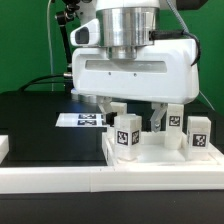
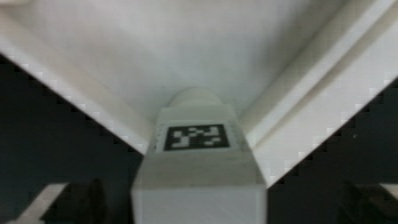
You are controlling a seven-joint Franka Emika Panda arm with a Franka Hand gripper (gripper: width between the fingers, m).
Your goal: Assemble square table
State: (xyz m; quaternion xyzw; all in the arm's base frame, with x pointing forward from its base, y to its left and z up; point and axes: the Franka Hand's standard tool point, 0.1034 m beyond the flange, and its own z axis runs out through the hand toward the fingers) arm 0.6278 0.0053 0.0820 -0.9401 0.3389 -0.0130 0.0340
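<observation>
white plastic, exterior view: the square table top point(image 1: 160, 160) lies at the near right of the black table surface point(image 1: 30, 115), against the long white rail point(image 1: 100, 183) along the near edge; tagged legs point(image 1: 127, 133) stand up from it, another leg point(image 1: 198, 135) at the far right of the row.
marker board, exterior view: the marker board point(image 1: 82, 121) lies flat on the black surface, just left of the top and behind it.
claw, exterior view: the gripper point(image 1: 132, 112) hangs low over the top, fingers point(image 1: 157, 115) reaching down among the legs; whether they press a leg cannot be told here.
risk, exterior view: as a judgement, the legs stand close together, so a sideways move of the wide hand could knock a neighbouring leg or drag the whole top along the rail.
white plastic, wrist view: one leg point(image 2: 199, 150) fills the middle of the frame, its black-and-white tag point(image 2: 198, 137) facing the camera, the pale top behind it.
claw, wrist view: dark shapes low at both sides may be the fingertips, apart and flanking the leg; they do not clamp it.
risk, wrist view: as a judgement, an off-centre grip could tilt the leg and jam it in its hole.
</observation>
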